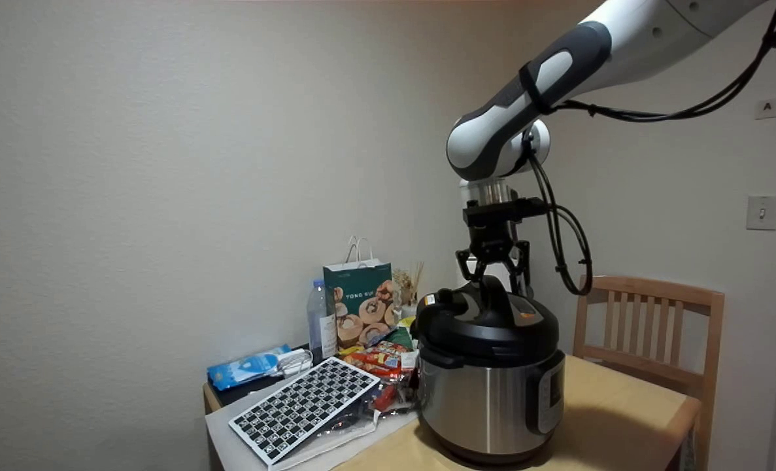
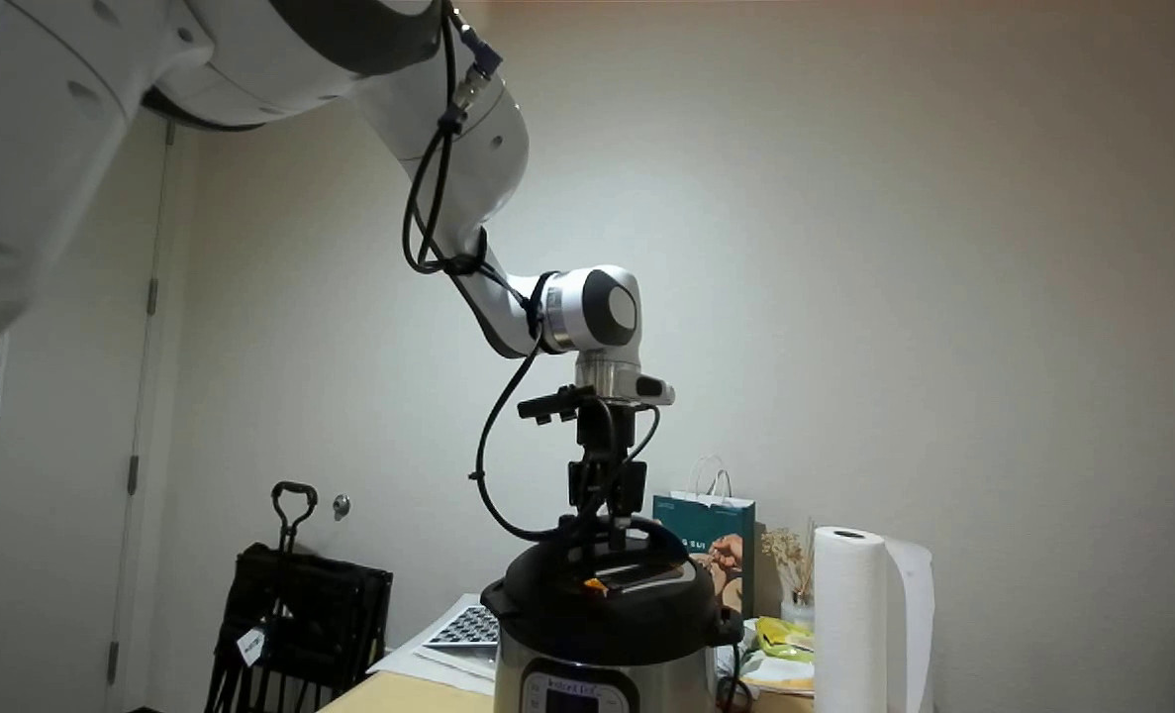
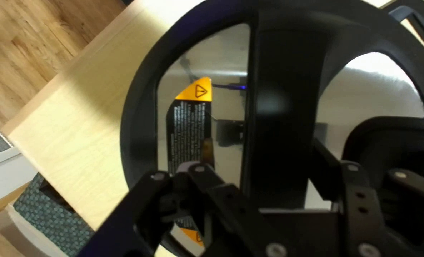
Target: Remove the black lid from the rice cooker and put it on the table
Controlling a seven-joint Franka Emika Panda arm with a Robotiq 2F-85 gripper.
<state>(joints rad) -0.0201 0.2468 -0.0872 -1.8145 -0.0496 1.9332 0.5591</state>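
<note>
The black lid (image 1: pixel 492 339) sits on top of the rice cooker (image 1: pixel 476 409), level with its rim. The cooker has a shiny steel body and stands upright on the light wooden table (image 1: pixel 616 425). An exterior view shows the lid (image 2: pixel 607 624) and the cooker's front panel from another side. My gripper (image 1: pixel 500 281) points down over the lid's raised central handle. In the wrist view the open jaws (image 3: pixel 265 153) stand on either side of the handle (image 3: pixel 283 107). A gap shows between one finger and the handle; whether the other finger touches it I cannot tell.
A checkered board (image 1: pixel 306 409), snack packets (image 1: pixel 378 360), a water bottle (image 1: pixel 321 320) and a green paper bag (image 1: pixel 361 301) lie or stand beside the cooker. A white paper roll (image 2: pixel 849 624) stands near it. A wooden chair (image 1: pixel 649 327) stands at the table's edge.
</note>
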